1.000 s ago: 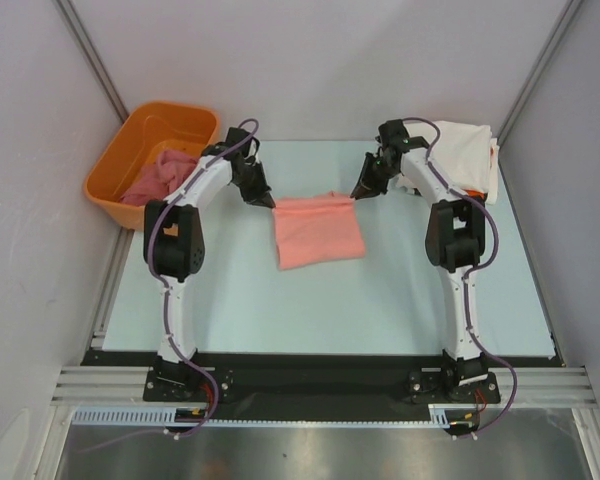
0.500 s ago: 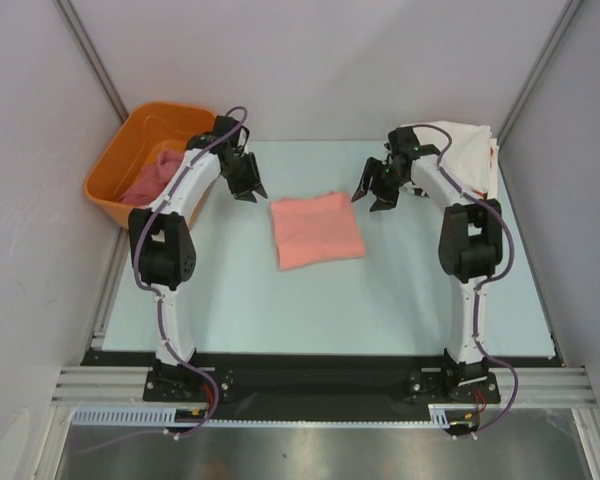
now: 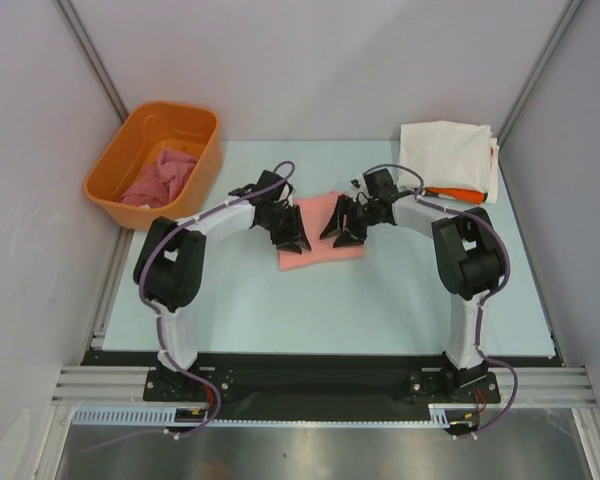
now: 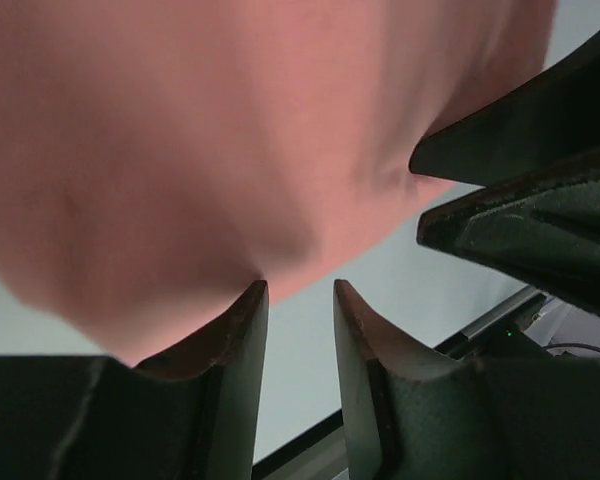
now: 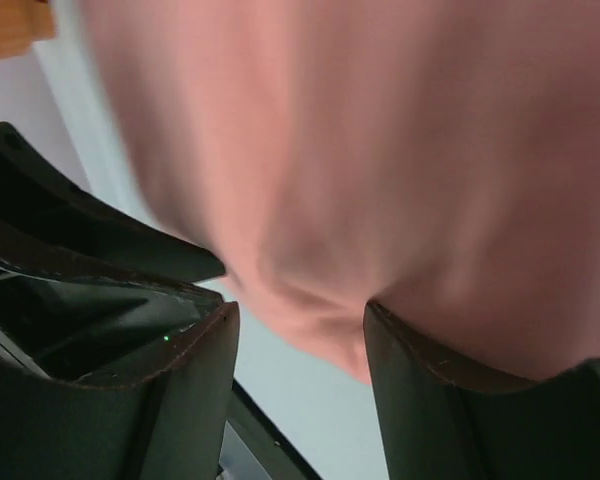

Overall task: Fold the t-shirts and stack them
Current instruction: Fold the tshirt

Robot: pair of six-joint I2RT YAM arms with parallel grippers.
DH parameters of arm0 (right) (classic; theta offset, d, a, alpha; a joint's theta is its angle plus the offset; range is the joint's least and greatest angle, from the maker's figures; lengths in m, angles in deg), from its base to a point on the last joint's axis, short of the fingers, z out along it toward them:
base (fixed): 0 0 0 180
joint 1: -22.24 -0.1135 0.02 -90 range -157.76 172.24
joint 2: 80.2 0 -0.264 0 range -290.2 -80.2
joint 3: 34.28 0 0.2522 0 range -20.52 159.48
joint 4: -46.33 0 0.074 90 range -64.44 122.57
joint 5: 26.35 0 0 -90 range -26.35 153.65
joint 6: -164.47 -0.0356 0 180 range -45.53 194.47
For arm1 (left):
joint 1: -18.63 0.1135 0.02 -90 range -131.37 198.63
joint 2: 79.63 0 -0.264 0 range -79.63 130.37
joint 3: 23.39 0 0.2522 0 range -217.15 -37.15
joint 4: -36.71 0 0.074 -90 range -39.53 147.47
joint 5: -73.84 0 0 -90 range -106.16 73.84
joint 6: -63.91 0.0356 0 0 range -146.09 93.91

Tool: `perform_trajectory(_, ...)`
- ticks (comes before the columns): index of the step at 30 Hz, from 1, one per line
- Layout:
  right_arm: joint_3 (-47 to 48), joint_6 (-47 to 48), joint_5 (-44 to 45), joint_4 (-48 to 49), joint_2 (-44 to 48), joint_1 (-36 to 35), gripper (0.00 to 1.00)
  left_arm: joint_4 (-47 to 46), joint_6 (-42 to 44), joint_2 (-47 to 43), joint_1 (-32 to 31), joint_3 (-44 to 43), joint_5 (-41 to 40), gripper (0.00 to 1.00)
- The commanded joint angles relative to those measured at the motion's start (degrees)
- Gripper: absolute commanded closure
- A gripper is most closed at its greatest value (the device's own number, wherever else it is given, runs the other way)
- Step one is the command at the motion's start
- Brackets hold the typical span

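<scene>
Salmon-pink cloth fills both wrist views. It is the salmon-pink t-shirt (image 3: 323, 255), lying folded flat on the pale table (image 3: 280, 310) with both arms reaching in over it.

From above we see the left gripper (image 3: 292, 238) over this shirt's left half and the right gripper (image 3: 340, 232) over its right half, the two close together near its middle. That view does not show how the fingers stand, but the wrist cameras do. The left gripper's fingers (image 4: 230, 345) are apart, with bare table showing in the gap and the shirt's edge just at one tip. The right gripper's fingers (image 5: 185, 385) are spread wider, with the shirt and some bare table behind them. Neither pair grasps anything, and we cannot tell whether the tips touch the fabric.

Only the overhead view shows the rest. Beyond the salmon-pink shirt to its left, an orange tub (image 3: 208, 150) holds a crumpled rose-pink shirt (image 3: 165, 178). Beyond it to its right lies a folded cream-white shirt (image 3: 445, 150), with a strip of an orange shirt (image 3: 452, 192) showing at its near edge.
</scene>
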Motion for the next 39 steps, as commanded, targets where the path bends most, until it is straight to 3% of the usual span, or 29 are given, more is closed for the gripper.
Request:
perform_trajectory(1, -4.93, 1.30, -2.48, 4.24, -3.32, 2.95, 0.42, -7.23, -0.45, 4.01, 0.62, 1.44, 3.28, 0.63)
perform_trajectory(5, -12.57, 3.06, -0.28, 6.87, -2.36, 4.36, 0.42, -5.83, 2.98, 5.86, 0.62, 4.16, 1.26, 0.64)
perform_trajectory(8, -19.51, 1.75, -0.55, 11.16, -0.78, 3.75, 0.43, -2.22, 5.88, 5.52, 0.70, 4.86, -4.61, 0.65)
perform_trajectory(14, -32.54, -5.63, 1.47, 22.85, 4.93, -3.36, 0.43, 4.90, 11.16, 1.74, 0.79, 7.76, -16.66, 0.66)
perform_trajectory(18, -36.07, -9.15, 4.37, 23.59, 9.05, -9.07, 0.42, 8.06, 11.34, -2.04, 0.79, 10.23, -22.37, 0.66)
perform_trajectory(23, -24.59, -2.75, 16.22, 2.08, 15.30, -10.41, 0.37, 14.65, 11.60, -9.50, 0.79, 7.70, -27.22, 0.66)
perform_trajectory(25, -16.61, -0.29, 20.09, -6.08, 17.76, -10.15, 0.34, 16.58, 12.13, -12.31, 0.79, 4.28, -25.56, 0.64)
perform_trajectory(28, -8.16, 1.39, 18.98, -9.64, 17.86, -8.92, 0.32, 16.77, 13.44, -13.03, 0.79, -0.04, -20.21, 0.61)
perform_trajectory(32, 1.16, 2.71, 12.12, -10.17, 11.63, -3.92, 0.32, 16.07, 14.94, -6.12, 1.14, -11.44, -13.35, 0.61)
perform_trajectory(36, 8.04, 2.54, 7.99, -10.96, 4.43, 0.40, 0.37, 14.31, 13.10, 3.72, 3.60, -21.57, 0.07, 0.62)
perform_trajectory(39, 11.81, 2.98, 6.84, -10.87, -0.85, 3.29, 0.37, 13.69, 11.52, 12.24, 4.83, -30.27, 2.83, 0.62)
